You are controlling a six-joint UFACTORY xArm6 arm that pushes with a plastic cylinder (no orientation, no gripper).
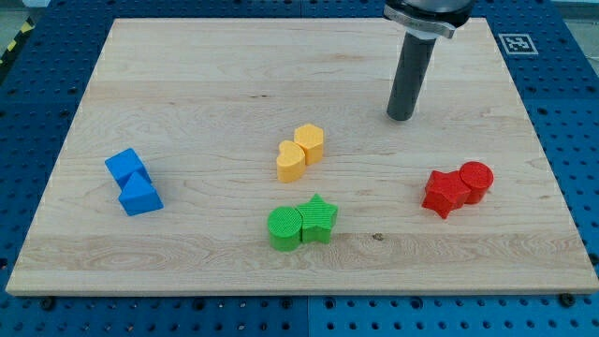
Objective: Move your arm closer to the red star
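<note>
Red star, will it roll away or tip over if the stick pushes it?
The red star looks squat and flat-bottomed, so it would probably slide, not tip or roll. It touches the red cylinder, which may get shoved along too. My tip sits above and left of both.

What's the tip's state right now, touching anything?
My tip: no gripper, holding nothing, touching no block, up and left of the red star.

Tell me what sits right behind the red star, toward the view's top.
A red cylinder sits behind the red star on the view's upper right, touching it; its lower left side is covered by the star. My tip rests farther up and left, apart from both.
</note>
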